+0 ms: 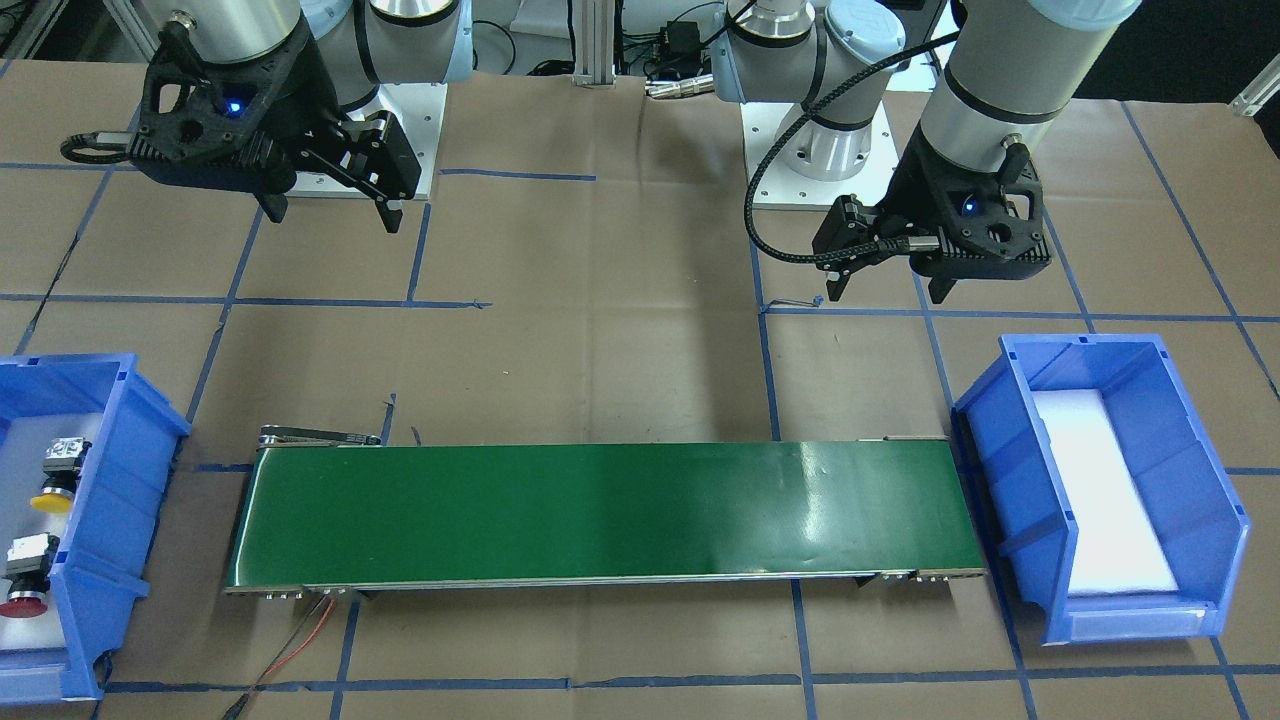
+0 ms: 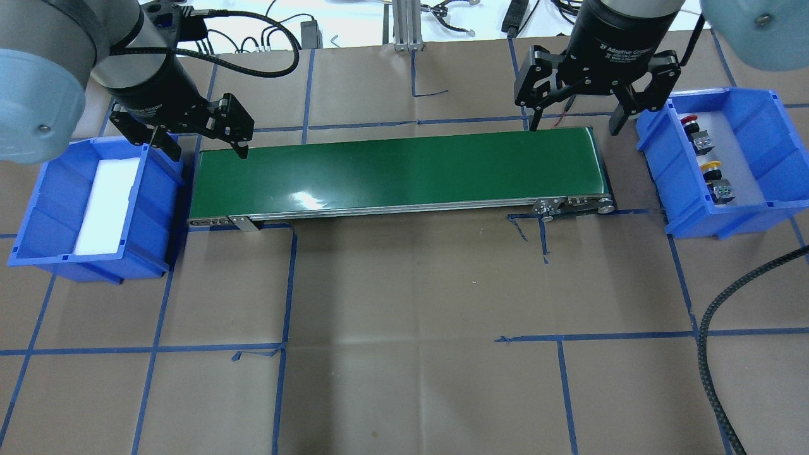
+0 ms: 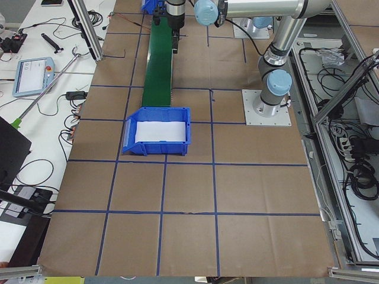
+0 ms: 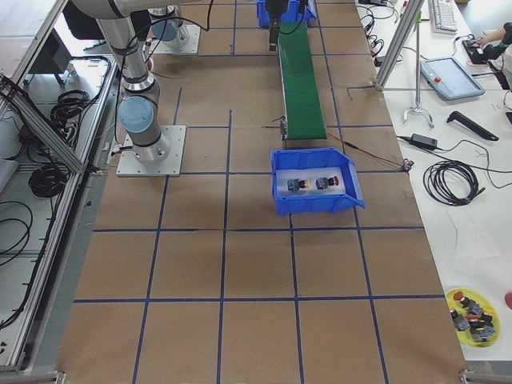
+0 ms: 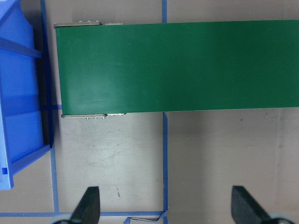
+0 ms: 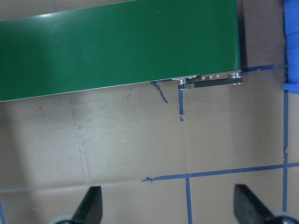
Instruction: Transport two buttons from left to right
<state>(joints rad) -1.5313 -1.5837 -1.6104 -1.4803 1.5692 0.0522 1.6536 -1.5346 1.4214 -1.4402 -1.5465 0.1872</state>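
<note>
The two buttons lie in a blue bin [image 2: 780, 133] at the belt's right end. The red-capped button [image 2: 695, 134] is the farther one and the yellow-capped button [image 2: 714, 180] the nearer. They also show in the front view as yellow [image 1: 58, 478] and red [image 1: 25, 582]. My right gripper [image 2: 574, 125] is open and empty, above the table beside the green belt's right end, just left of that bin. My left gripper [image 2: 207, 148] is open and empty, above the table beside the belt's left end. The wrist views show open fingers [image 5: 88, 205] [image 6: 91, 205] with belt, table and part of a blue bin below.
A green conveyor belt [image 2: 398, 170] runs between the two bins. A second blue bin [image 2: 38, 215] with a white foam liner stands at its left end. A black cable [image 2: 727, 328] crosses the table at the right. A yellow dish of spare parts [image 4: 472, 316] sits far off.
</note>
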